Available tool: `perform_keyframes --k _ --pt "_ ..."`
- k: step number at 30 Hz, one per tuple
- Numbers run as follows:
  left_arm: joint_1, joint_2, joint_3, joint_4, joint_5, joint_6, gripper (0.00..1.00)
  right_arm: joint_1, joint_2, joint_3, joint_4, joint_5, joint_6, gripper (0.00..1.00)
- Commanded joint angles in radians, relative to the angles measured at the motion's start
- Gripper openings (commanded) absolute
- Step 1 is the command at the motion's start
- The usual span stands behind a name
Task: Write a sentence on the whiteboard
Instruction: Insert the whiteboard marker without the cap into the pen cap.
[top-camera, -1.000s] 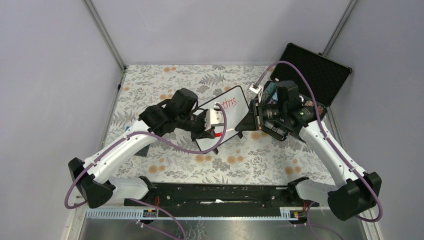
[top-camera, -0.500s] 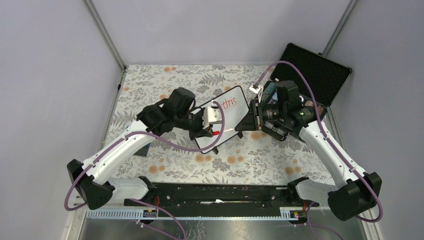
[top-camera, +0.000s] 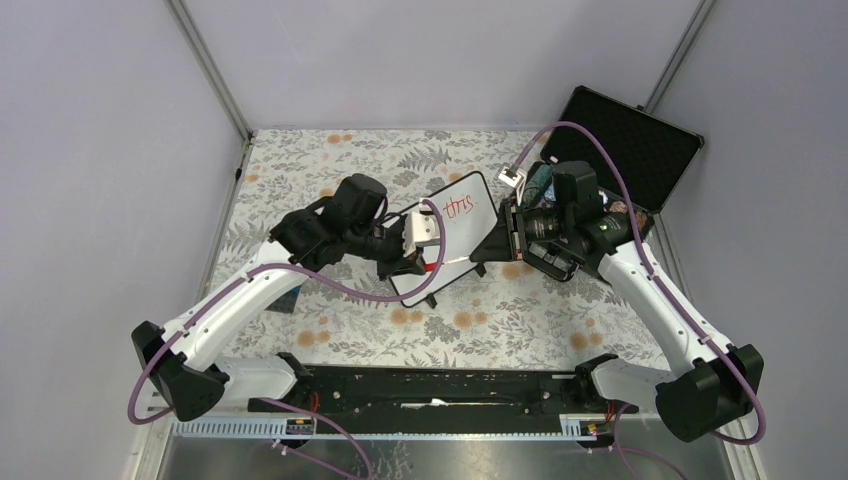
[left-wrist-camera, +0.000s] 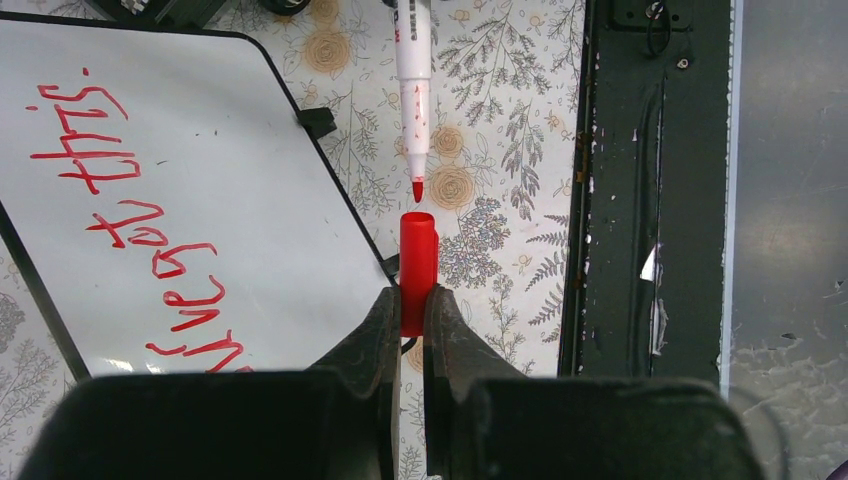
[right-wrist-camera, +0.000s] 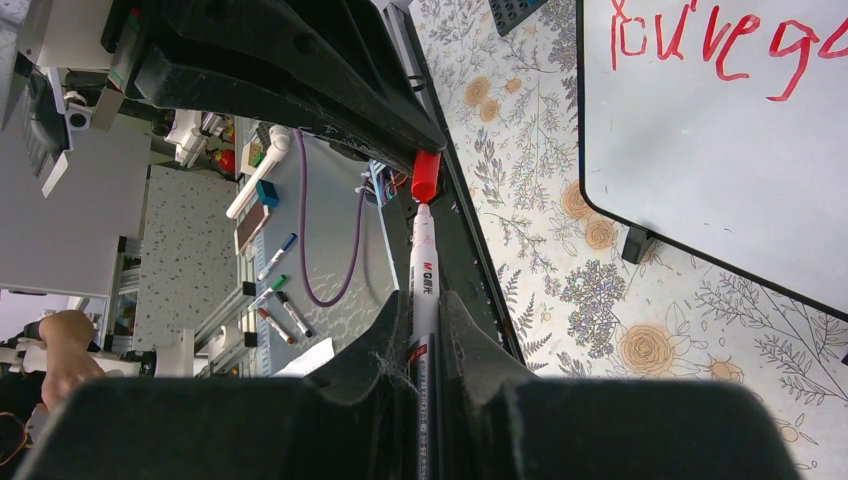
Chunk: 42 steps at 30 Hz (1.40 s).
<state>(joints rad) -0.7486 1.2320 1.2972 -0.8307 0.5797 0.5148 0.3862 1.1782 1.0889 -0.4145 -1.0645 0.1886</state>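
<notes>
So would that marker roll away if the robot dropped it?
Probably: the marker has a smooth round barrel and no clip that I can see. It looks rigid and light, held straight in the right end effector. With the red cap off, its bare tip might smear.

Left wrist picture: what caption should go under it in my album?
The left gripper holds the red cap just short of the marker tip, beside the whiteboard with its red sentence.
</notes>
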Motion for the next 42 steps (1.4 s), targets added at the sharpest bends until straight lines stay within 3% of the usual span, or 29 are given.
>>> perform_keyframes --k 1,42 --pt "0.001 -0.011 0.014 0.021 0.047 -0.007 0.00 0.011 -0.006 0.039 0.007 -0.012 -0.006 0.00" --pt "-0.007 -0.031 -0.005 0.042 0.013 -0.030 0.00 0.031 0.006 0.041 -0.003 0.014 -0.020 0.00"
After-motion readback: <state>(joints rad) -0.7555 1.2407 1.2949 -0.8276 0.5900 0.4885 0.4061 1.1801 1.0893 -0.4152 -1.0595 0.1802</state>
